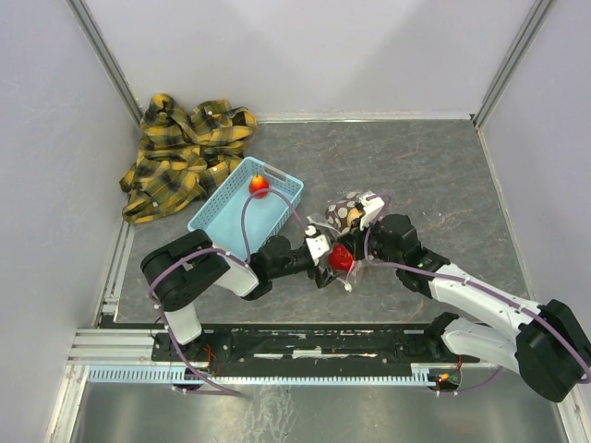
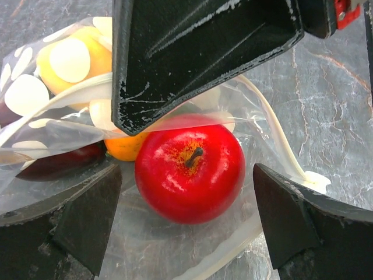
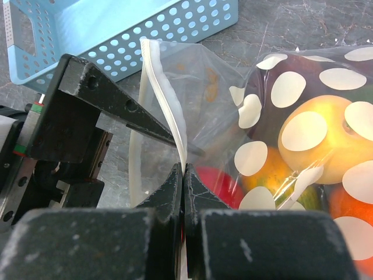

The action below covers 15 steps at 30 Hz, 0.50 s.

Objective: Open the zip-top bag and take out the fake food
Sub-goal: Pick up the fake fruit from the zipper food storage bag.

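The zip-top bag [image 1: 343, 214] lies mid-table, clear plastic with white dots, its mouth held open. My right gripper [image 3: 183, 175] is shut on the white zip strip [image 3: 166, 99] of the upper lip and holds it up. My left gripper [image 2: 186, 178] is open inside the mouth, with one finger on each side of a glossy red apple [image 2: 189, 169] and neither touching it. Behind the apple, more fake food sits in the bag: an orange fruit [image 2: 123, 149], a yellow one [image 3: 320, 140] and a dark maroon one [image 2: 61, 163]. From above, the left gripper [image 1: 332, 261] surrounds the apple [image 1: 342, 257].
A light blue slotted basket [image 1: 231, 221] stands just left of the bag with one red-orange fruit [image 1: 259, 184] in it. A yellow plaid shirt [image 1: 185, 152] is heaped in the back left corner. White walls enclose the table on three sides.
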Each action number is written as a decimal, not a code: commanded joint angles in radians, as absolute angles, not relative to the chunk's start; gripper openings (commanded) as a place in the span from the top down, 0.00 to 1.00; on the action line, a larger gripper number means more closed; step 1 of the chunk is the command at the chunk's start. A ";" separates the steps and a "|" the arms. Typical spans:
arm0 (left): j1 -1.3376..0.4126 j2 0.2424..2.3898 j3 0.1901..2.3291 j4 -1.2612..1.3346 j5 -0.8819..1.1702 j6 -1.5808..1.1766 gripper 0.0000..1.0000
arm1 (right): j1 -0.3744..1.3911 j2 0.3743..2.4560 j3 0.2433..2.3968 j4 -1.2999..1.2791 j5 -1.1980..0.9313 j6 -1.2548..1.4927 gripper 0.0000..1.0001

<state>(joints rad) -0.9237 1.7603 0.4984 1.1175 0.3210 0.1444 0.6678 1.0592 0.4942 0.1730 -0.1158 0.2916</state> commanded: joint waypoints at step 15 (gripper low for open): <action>-0.940 1.892 0.565 1.242 0.337 0.121 0.01 | 0.670 1.057 0.490 0.239 -0.141 0.318 0.98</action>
